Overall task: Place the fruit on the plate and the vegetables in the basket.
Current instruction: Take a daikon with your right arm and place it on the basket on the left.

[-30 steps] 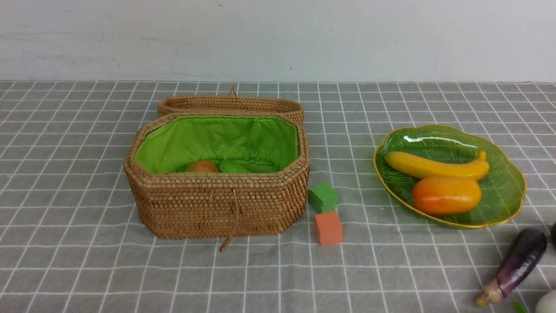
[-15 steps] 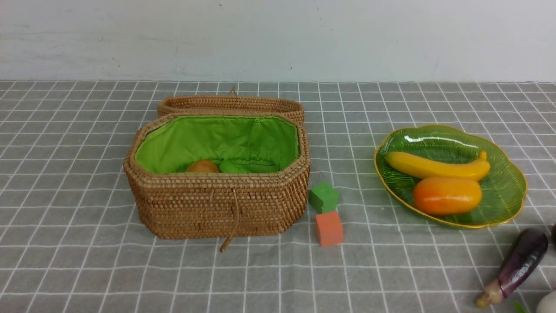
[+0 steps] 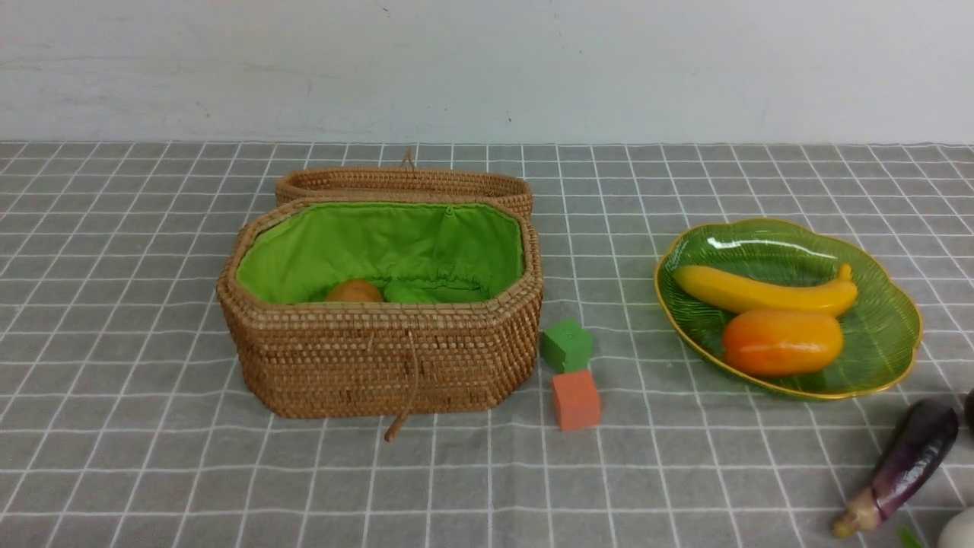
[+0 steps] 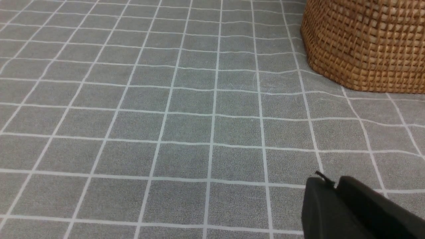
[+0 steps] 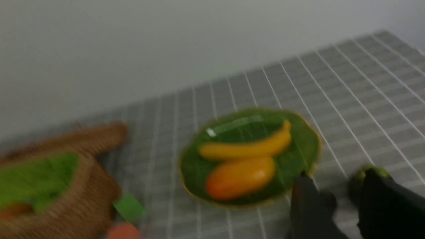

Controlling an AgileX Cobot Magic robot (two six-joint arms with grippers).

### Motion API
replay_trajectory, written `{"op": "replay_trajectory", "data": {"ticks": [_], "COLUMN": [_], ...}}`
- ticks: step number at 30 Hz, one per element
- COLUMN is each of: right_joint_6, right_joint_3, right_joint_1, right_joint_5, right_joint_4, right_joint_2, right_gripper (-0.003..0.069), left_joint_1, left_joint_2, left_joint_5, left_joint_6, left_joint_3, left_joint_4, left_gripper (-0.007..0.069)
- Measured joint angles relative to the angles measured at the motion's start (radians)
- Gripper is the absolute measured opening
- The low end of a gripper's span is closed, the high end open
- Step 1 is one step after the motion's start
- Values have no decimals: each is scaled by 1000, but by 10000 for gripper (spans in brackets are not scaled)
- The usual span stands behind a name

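Wicker basket (image 3: 380, 358) stands open left of centre on the counter (image 3: 152, 457), with a potato (image 3: 354, 291) and a green gourd (image 3: 426, 292) inside, both mostly hidden by its front wall. The plate (image 3: 886, 335) carries banana (image 3: 761, 291) and mango (image 3: 782, 342). An eggplant (image 3: 909, 460) and a white vegetable (image 3: 960, 531), cut off at the corner, lie loose near it. Outstanding fruit: the mangosteen (image 5: 354, 186), well below the right hand (image 5: 335, 181), whose jaws stand moderately apart and empty, as far as blur allows. Recommended: centre over the round body below the cap, close gently, clear the eggplant, set down on bare glass. The left hand (image 4: 335, 187) is narrow, empty, low beside the basket. Neither arm shows from the front.
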Motion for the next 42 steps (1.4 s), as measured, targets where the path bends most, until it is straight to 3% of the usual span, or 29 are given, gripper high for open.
{"op": "replay_trajectory", "data": {"ticks": [7,10,14,20,25,28,32,35,42], "right_joint_6": [-28,197,373,431,435,435,363,280,157], "right_joint_3": [110,156,160,158,158,158,157,153,126], "right_joint_1": [0,-10,-58,-177,-250,-262,-267,-267,-268], "right_joint_5": [107,145,114,9,-102,-191,-283,-283,-172], "right_joint_4": [-3,-3,-71,2,62,62,64,103,181], "right_joint_2": [155,259,370,577,736,813,922,983,918], "right_gripper": [241,255,305,445,563,582,552,472,472], "left_joint_1": [0,0,0,0,0,0,0,0,0], "left_joint_2": [0,0,0,0,0,0,0,0,0], "left_joint_5": [0,0,0,0,0,0,0,0,0], "left_joint_6": [0,0,0,0,0,0,0,0,0], "left_joint_3": [0,0,0,0,0,0,0,0,0], "left_joint_4": [0,0,0,0,0,0,0,0,0], "left_gripper": [60,60,60,71,71,71,71,71,71]}}
